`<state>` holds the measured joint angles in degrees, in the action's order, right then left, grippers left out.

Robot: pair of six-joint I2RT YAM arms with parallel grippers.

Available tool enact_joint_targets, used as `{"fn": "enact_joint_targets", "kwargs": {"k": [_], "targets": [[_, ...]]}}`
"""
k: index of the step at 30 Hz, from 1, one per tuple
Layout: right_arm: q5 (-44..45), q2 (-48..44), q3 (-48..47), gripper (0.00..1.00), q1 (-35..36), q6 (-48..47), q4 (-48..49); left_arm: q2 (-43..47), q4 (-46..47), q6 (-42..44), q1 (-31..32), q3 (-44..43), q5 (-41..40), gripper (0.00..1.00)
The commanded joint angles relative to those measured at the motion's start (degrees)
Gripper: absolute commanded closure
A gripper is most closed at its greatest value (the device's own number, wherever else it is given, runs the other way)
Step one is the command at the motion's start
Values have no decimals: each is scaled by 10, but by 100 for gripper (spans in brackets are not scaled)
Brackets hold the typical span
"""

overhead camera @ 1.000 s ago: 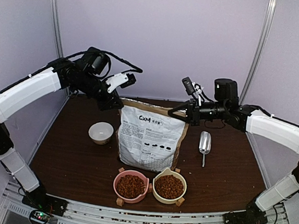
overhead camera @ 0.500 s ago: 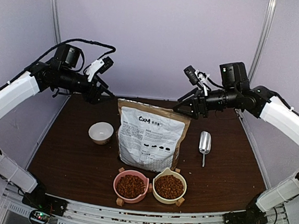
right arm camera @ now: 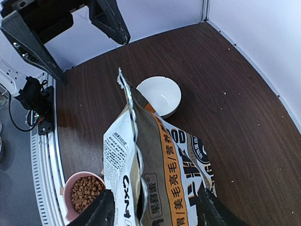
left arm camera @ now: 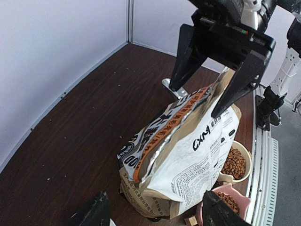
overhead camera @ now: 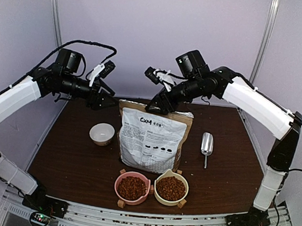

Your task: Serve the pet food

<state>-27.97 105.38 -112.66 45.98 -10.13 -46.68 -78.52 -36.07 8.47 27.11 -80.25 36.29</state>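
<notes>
Now the left pincer [overhead camera: 109, 97] hangs spread, backed off the bag [overhead camera: 151, 137] corner it was pinching. The right pincer [overhead camera: 157, 107], also spread after letting go, has swung over the bag's top edge. Pet food [overhead camera: 132, 187] fills the pink bowl [overhead camera: 116, 184] and cream bowl [overhead camera: 187, 186] at the worktop's [overhead camera: 73, 159] near edge, so serving looks finished.

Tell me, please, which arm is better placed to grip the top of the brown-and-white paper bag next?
Right, I think. The open right hand hangs over the brown-and-white paper bag with the top edge between its fingers; the open left hand hovers beyond the bag's left corner, farther off.
</notes>
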Motion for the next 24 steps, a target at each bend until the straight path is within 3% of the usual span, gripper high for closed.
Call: {"fn": "enact_joint_targets", "kwargs": {"k": [1, 8, 17, 24], "targets": [[29, 37, -72, 40, 17, -21, -67, 14, 38, -9, -1, 5, 26, 31], [11, 76, -116, 48, 29, -31, -93, 25, 41, -11, -1, 9, 23, 31], [16, 73, -115, 97, 32, -22, -78, 24, 51, -2, -1, 21, 20, 31], [-29, 44, -106, 100, 32, -25, -58, 11, 58, 48, 9, 27, 50, 31]]}}
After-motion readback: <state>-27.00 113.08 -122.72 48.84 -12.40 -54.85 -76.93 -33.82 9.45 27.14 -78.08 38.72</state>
